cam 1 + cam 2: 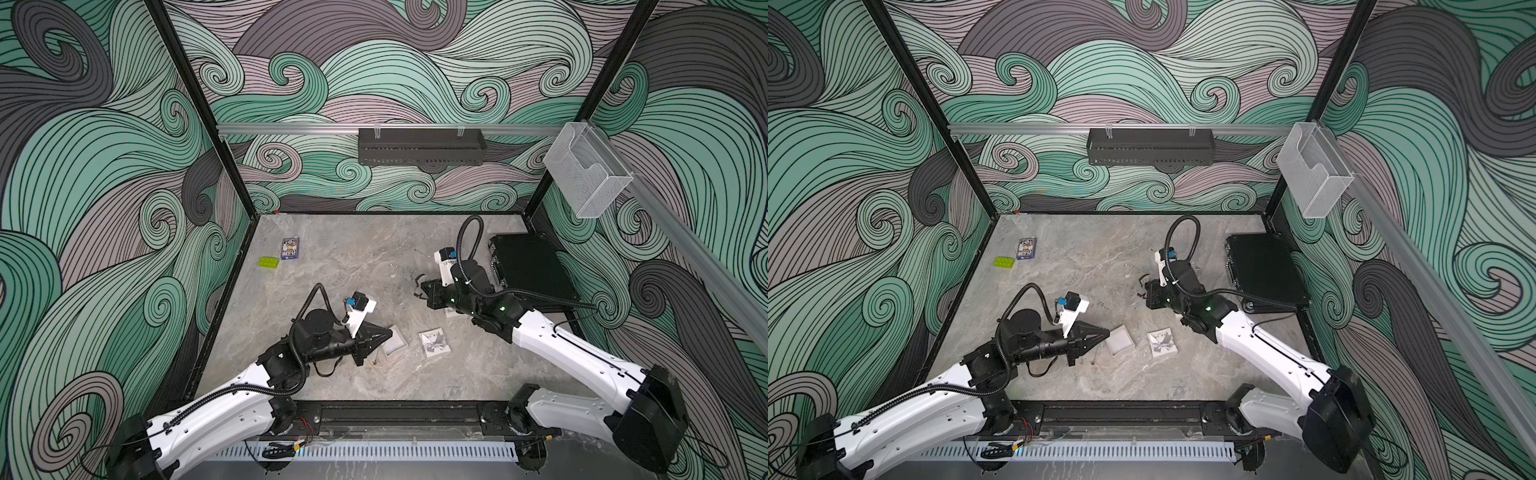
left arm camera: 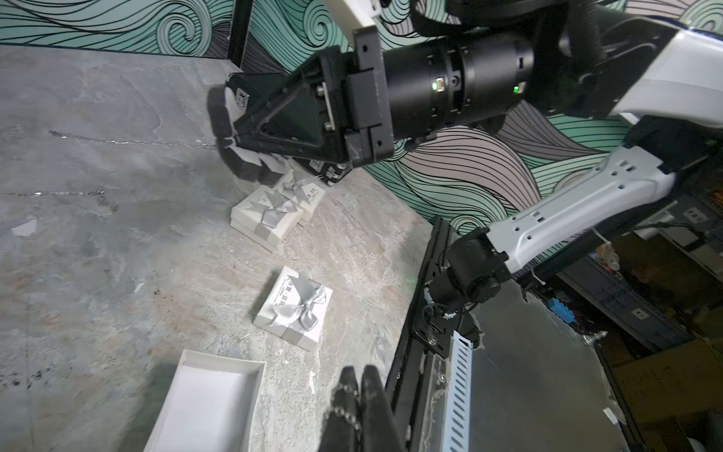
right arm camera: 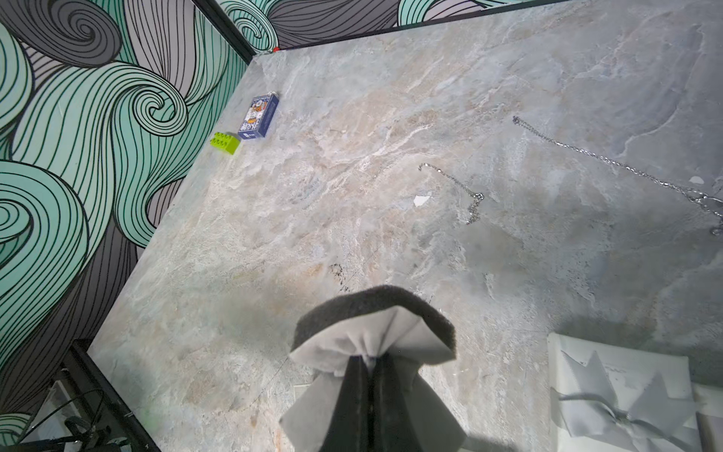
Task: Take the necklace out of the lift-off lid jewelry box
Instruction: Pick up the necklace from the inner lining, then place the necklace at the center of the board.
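Two grips at once, both narrow. At the left gripper (image 2: 357, 373): pinched together on the thin silver bead-chain necklace (image 2: 346, 410), with links draped across the black fingers (image 2: 371, 395). In a top view, seen dangling off the tip, just beside the open white cardboard box base (image 1: 394, 341) and outside it; base bare inside as far as visible. At the right gripper (image 3: 370, 359): clamped on the folded grey-velvet pad with black foam backing (image 3: 375, 313), held over the grey marbled tabletop (image 3: 352, 156), well apart from the base.

Judged as the closing step: necklace out, insert out, only the setting-down left. Next, by this reading: lower the chain onto bare table, open slowly, watch for links snagging on the fingers.

Further out: white bow-topped lid (image 1: 434, 341) near the base; a loose silver chain (image 3: 475, 205) and a longer one beyond it, lying flat on the table.

Shown only by the left wrist view: links on the fingers; by both wrist views: closed white bowed boxes (image 2: 274, 215), mostly hidden under the right arm in both top views. Shown only from above: the hanging tail.
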{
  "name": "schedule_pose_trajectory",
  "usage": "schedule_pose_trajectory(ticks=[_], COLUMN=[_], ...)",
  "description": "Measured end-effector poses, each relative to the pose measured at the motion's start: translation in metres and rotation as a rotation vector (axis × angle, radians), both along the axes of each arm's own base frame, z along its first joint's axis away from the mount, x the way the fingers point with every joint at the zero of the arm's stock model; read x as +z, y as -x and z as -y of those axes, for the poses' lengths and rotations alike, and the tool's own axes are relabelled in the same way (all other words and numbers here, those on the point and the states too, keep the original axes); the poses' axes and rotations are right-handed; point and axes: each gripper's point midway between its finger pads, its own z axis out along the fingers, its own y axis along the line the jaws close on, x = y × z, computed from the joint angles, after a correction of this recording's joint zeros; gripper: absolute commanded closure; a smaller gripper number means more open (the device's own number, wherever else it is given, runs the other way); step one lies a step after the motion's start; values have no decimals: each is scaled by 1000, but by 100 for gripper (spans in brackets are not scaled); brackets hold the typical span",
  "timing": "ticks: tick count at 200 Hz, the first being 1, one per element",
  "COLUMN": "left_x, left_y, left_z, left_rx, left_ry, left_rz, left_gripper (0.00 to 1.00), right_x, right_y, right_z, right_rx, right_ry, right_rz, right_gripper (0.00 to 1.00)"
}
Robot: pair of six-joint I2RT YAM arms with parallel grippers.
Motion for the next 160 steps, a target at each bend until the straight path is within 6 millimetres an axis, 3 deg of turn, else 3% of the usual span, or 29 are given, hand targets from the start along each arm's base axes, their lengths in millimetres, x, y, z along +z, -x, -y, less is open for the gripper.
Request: schedule_pose_trajectory(ticks=[32,60,123,160], left_x=[-6,-21,-67,-86], left_y=[-26,-56,-171,-218], left_z=[-4,0,-21,-35], left_rx=[125,214,394,429], left_ry=[-71,-160,-219,-203], left_rz=[-4,-50,-342,-429], left_gripper=[100,100,100,100], right_x=[-5,-10,-19,-26], right_y=[14,39,82,99], right_z=[5,14,30,30], right_rx=[33,74,124,163], right_ry=[14,15,-31,-35], right_rz=[-33,-76,-140,-188], right_gripper=[95,94,91,90])
